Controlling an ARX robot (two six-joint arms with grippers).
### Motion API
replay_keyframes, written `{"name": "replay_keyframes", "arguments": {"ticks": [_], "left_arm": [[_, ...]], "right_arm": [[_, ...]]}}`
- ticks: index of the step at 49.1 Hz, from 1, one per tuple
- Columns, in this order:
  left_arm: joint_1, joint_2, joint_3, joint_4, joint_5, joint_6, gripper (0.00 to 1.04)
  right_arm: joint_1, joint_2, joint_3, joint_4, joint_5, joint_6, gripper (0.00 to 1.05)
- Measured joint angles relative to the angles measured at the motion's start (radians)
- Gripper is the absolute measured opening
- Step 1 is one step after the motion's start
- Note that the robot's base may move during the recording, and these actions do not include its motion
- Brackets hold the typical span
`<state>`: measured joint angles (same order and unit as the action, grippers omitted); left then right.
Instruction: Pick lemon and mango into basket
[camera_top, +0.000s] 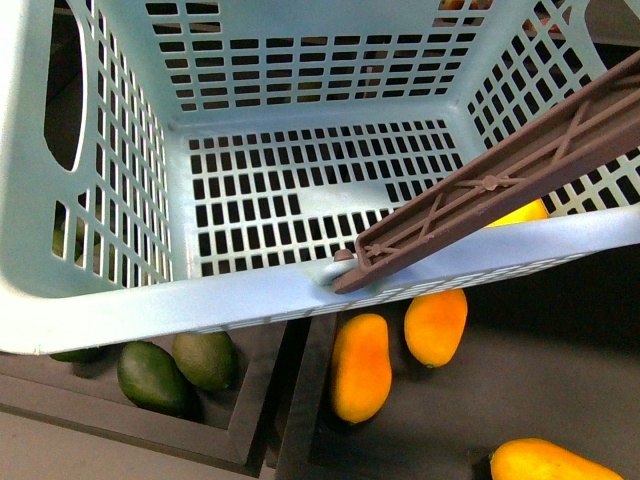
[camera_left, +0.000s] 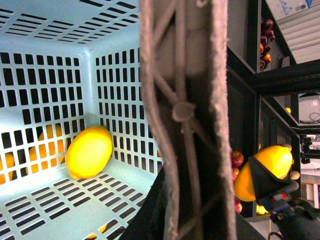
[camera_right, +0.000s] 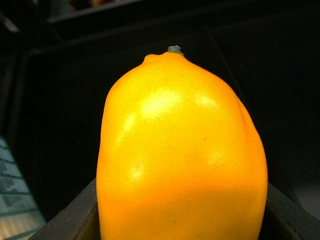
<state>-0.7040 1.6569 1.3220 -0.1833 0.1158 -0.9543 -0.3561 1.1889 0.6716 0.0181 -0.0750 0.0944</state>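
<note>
The pale aqua basket (camera_top: 110, 305) fills the upper front view, tilted, its brown handle (camera_top: 500, 175) slanting across the right side. In the left wrist view my left gripper (camera_left: 185, 220) is shut on that handle (camera_left: 185, 110). The yellow lemon (camera_left: 90, 152) lies on the slotted floor in a corner of the basket; in the front view the lemon (camera_top: 520, 212) peeks out under the handle. Outside the basket wall, my right gripper (camera_left: 272, 187) is shut on the orange mango (camera_left: 265, 167). That mango (camera_right: 180, 150) fills the right wrist view, stem end up, between the dark fingers (camera_right: 75, 222).
Below the basket's front rim a dark tray holds two green avocados (camera_top: 150, 375). Beside it another tray holds three more orange mangoes (camera_top: 360, 365). Red apples (camera_left: 236, 159) sit on dark shelving (camera_left: 280, 77) behind the held mango. Orange fruit (camera_left: 45, 145) shows through the basket's slots.
</note>
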Motion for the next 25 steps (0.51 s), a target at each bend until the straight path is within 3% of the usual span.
{"name": "replay_keyframes", "arguments": {"ticks": [6, 19, 25], "left_arm": [[0.0, 0.0, 0.0, 0.0, 0.0, 0.0, 0.05], [0.0, 0.0, 0.0, 0.0, 0.0, 0.0, 0.05], [0.0, 0.0, 0.0, 0.0, 0.0, 0.0, 0.05]], "right_arm": [[0.106, -0.078, 0.001, -0.024, 0.036, 0.049, 0.58], [0.488, -0.019, 0.061, 0.064, 0.208, 0.232, 0.58], [0.581, 0.069, 0.095, 0.111, 0.259, 0.277, 0.58]]}}
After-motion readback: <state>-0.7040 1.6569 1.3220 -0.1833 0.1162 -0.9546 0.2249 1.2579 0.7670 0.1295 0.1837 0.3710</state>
